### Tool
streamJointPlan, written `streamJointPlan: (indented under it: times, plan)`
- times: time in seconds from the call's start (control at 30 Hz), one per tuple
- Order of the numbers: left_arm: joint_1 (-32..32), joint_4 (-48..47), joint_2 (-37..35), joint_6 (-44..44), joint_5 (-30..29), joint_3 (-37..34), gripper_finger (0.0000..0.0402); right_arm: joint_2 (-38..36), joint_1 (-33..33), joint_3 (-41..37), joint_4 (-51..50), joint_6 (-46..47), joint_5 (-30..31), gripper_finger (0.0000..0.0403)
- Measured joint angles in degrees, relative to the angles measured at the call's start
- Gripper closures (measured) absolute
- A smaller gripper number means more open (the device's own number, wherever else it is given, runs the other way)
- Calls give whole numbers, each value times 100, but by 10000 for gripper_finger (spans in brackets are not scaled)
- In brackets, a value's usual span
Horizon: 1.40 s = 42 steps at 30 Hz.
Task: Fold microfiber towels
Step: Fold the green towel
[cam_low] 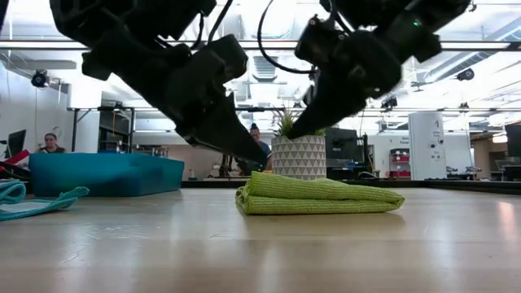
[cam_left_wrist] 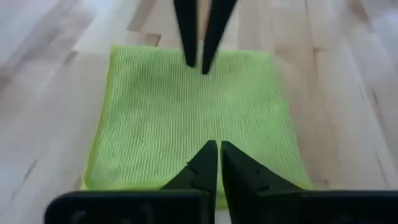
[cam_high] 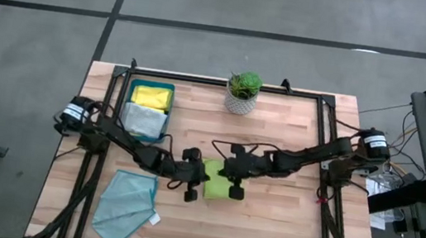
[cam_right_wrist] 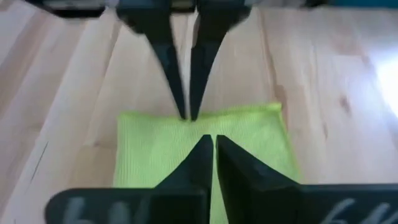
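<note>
A lime green towel (cam_high: 216,183) lies folded into a small thick pad on the table's middle; it also shows in the low view (cam_low: 317,195). My left gripper (cam_high: 202,175) is shut and hovers over the pad's left part (cam_left_wrist: 218,144). My right gripper (cam_high: 225,176) is shut and hovers over its right part (cam_right_wrist: 209,138), tip to tip with the left. In the low view both tips, left (cam_low: 262,159) and right (cam_low: 294,132), stand just above the pad. A light teal towel (cam_high: 126,203) with a white tag (cam_high: 154,219) lies spread at the near left.
A dark teal tray (cam_high: 170,106) at the far left holds a yellow towel (cam_high: 152,95) and a pale grey towel (cam_high: 143,119). A potted plant (cam_high: 243,91) stands at the far middle. Bare wood lies to the right and near side of the pad.
</note>
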Motion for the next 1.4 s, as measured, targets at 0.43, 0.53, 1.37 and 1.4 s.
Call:
streamJointPlan:
  times: [0.43, 0.53, 1.37, 1.4]
  plan:
    - [122, -24, 566, -169, -157, -20, 401, 24, 136, -588, -9, 562, 778, 394]
    - [122, -120, 561, -178, -163, -24, 401, 24, 134, -719, -9, 592, 973, 394]
    - [-38, -622, -117, -18, 133, 55, 401, -765, 482, -942, -15, 989, 103, 373]
    - [-128, -682, -142, 73, 139, 128, 401, -765, 575, -942, -11, 1030, 102, 363]
